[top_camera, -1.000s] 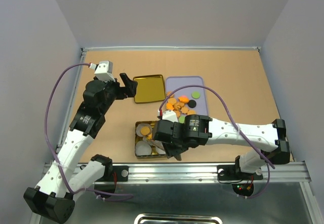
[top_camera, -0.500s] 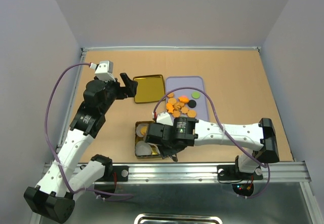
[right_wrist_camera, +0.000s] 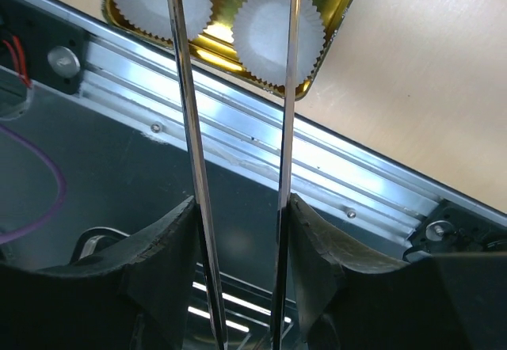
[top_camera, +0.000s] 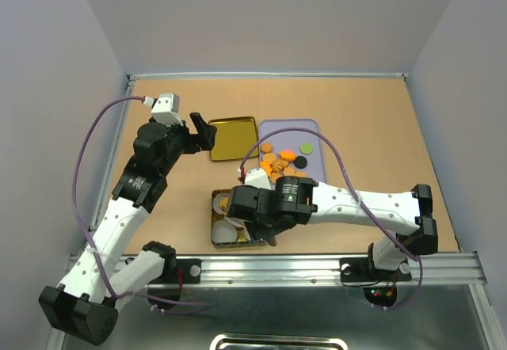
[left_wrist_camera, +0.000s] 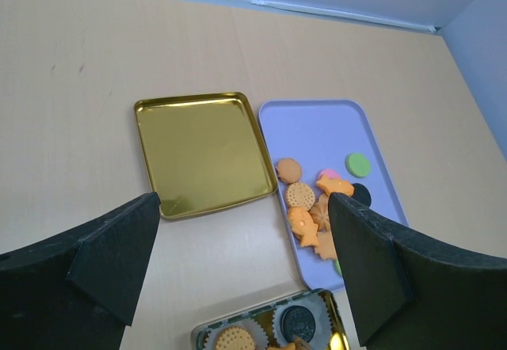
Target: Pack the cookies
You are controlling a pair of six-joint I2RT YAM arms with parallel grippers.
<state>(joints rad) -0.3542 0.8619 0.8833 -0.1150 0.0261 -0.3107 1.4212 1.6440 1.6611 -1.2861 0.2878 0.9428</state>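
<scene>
Likely step: fetch another cookie. Keep the squeeze on the tweezers point(right_wrist_camera: 187, 89) light, take one piece from the pile's edge, carry it flat and drop it in an empty cup without crushing the pleats.

Right gripper point(right_wrist_camera: 242, 235) fingers point(right_wrist_camera: 170, 247) clamp the tweezers. Blades apart, tips out of frame, nothing seen between them. The tool hangs over the tin point(right_wrist_camera: 321, 77), above white paper cups point(right_wrist_camera: 277, 33).

Left gripper point(left_wrist_camera: 242, 275) is spread wide and empty, hovering just beside the gold lid point(left_wrist_camera: 202, 148).

Most cookies point(left_wrist_camera: 305, 207) are piled on the purple tray point(left_wrist_camera: 317, 124). A few sit in tin cups.

Cookies point(left_wrist_camera: 300, 195) mostly orange — tray point(left_wrist_camera: 317, 127) lilac, lid point(left_wrist_camera: 202, 152) gold, tweezers point(right_wrist_camera: 189, 128) silver.
</scene>
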